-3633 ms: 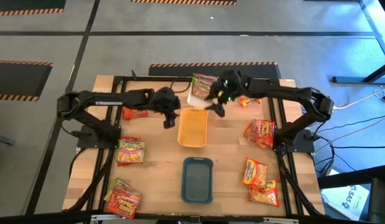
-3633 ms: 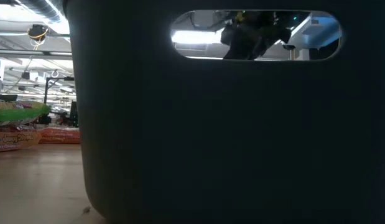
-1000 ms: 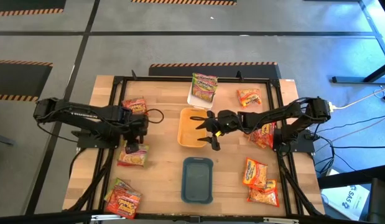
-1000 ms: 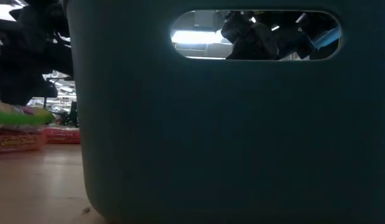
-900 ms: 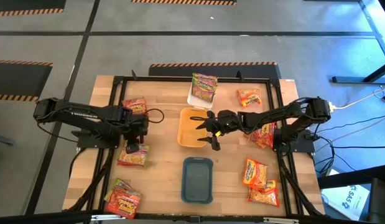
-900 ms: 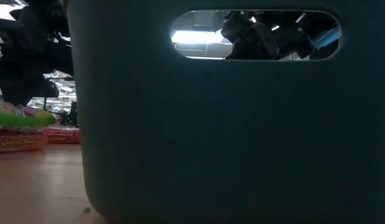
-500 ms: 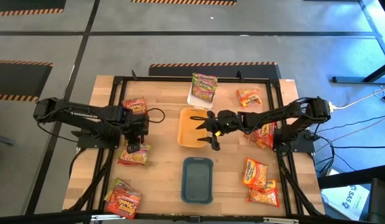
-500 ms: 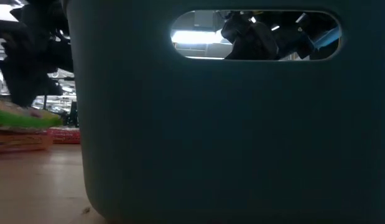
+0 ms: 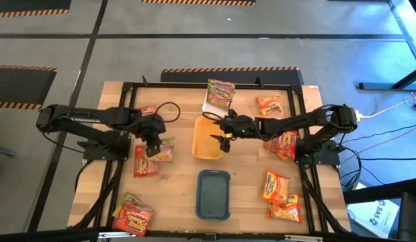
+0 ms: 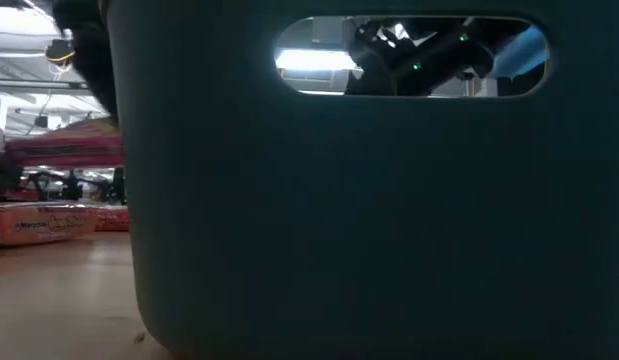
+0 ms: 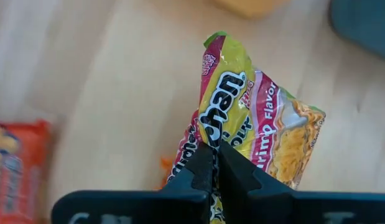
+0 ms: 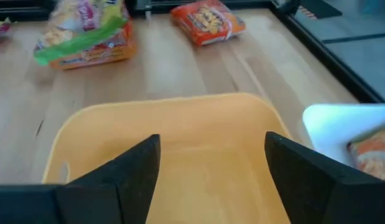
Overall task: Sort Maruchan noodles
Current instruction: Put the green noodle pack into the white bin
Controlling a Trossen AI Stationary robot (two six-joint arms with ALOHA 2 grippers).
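High view: left gripper (image 9: 154,142) is clenched on a green-pink shrimp packet (image 9: 163,150), lifted off the bench over its left half. Left wrist view confirms it: fingers (image 11: 201,171) pinch the packet's (image 11: 254,118) end, and the packet hangs away from the gripper along its long axis.

Key relation: the orange tray (image 9: 208,138) lies toward the bench centre from the held packet, the white tray (image 9: 212,105) beyond it near the far edge with a green-pink packet (image 9: 221,90) already on it. Likely the held one belongs there, so the left arm has to carry it across toward the far-centre. Left arm is stretched low from the left edge, wrist bent down.

Right gripper (image 9: 226,128) hovers over the orange tray, released and empty; right wrist view shows its fingers (image 12: 131,163) spread wide over the bare tray floor (image 12: 180,149). Right arm reaches in from the right edge, nearly level.

Other packets: a red one (image 9: 144,161) just beside the held packet, more at the near-left corner (image 9: 132,214), and several along the right side (image 9: 275,186).

Risk: both grippers close near the trays.
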